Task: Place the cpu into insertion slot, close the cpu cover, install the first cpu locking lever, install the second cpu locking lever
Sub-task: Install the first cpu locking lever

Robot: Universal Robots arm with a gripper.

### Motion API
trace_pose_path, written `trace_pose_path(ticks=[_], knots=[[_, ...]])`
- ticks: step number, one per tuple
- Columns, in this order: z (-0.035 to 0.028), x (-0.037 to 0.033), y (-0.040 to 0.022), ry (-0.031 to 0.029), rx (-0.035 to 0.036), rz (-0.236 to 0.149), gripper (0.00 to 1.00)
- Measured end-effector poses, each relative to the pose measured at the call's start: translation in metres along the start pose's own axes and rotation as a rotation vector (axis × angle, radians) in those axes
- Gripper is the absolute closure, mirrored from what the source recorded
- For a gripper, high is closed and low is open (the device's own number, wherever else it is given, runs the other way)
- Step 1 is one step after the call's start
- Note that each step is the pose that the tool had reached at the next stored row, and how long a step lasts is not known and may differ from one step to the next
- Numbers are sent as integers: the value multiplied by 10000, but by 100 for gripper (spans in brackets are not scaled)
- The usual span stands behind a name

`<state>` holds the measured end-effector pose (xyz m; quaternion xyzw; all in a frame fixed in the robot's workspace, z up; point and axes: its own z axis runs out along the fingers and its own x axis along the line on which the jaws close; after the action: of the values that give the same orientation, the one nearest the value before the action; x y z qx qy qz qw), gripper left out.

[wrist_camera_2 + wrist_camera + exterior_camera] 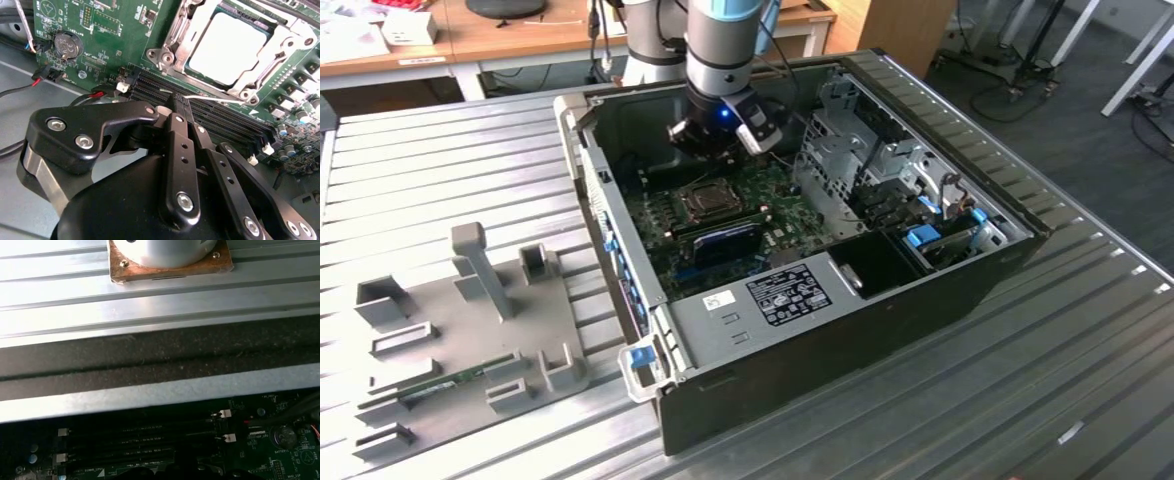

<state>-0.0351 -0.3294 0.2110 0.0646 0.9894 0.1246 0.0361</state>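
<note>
Silver cpu cover [260, 55] lies closed over the cpu [227, 47] — gripper [176, 100] pressed together just beside the socket.

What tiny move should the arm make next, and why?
Probably press the end effector against the thin wire lever: the chip already lies under the closed metal frame, and the tip sits right at that lever's end.

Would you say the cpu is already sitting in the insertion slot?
Yes, in the second wrist view the cpu lies flat inside the insertion slot, with the cpu cover framing its metal top.
</note>
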Motion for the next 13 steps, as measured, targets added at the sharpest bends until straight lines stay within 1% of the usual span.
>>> trace_pose_path(ticks=[7,13], knots=[[55,-9,-20,0,1,0,90],[100,-24,-29,-2,22,-2,90]])
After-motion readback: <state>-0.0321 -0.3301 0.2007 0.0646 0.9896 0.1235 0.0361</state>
